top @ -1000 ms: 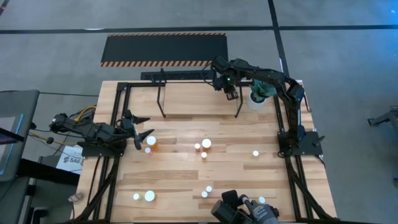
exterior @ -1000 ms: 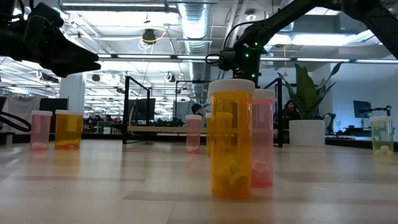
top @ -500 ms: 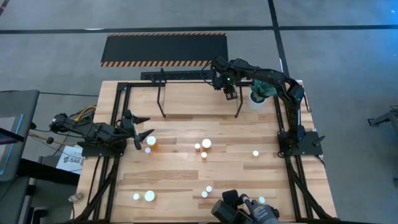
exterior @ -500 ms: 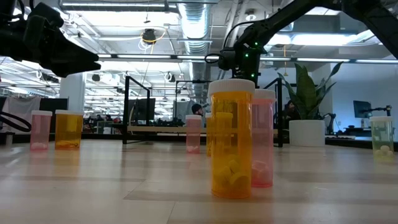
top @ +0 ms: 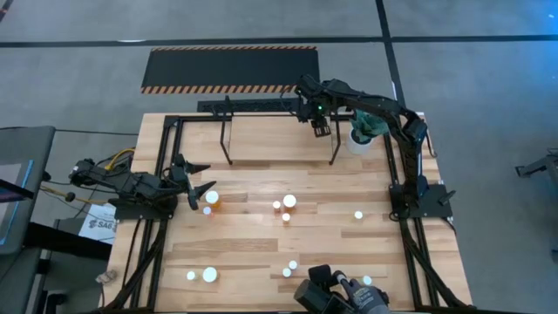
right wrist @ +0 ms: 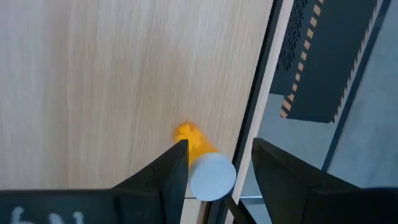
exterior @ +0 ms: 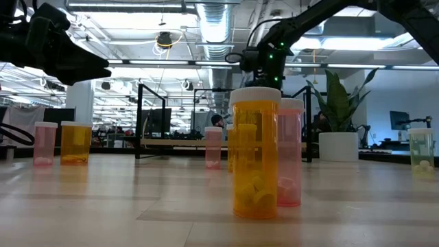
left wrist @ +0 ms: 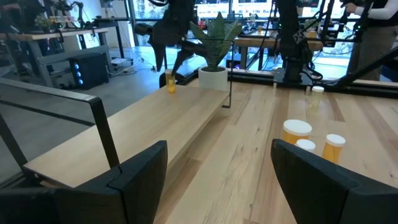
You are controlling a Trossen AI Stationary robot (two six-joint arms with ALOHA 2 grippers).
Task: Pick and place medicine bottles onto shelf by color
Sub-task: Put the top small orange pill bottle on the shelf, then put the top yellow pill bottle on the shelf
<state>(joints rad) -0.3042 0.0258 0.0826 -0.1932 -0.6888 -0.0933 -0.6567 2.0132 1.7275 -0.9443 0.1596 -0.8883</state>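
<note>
Right arm over the shelf's back edge, an orange bottle standing under its parted fingers.

At the table's left edge the left gripper [top: 199, 194] waits raised with its fingers spread wide and empty, next to an orange-bodied bottle [top: 212, 198], probably the next pick. Loose medicine bottles [top: 289, 201] are scattered over the middle and front of the table, not yet sorted. Farther right, the right gripper [top: 320, 128] hangs above the shelf [top: 261, 139] near its rear rail; its wrist view shows the fingers parted around a small orange bottle [right wrist: 202, 163] without touching it, so the bottle appears set down there.
</note>
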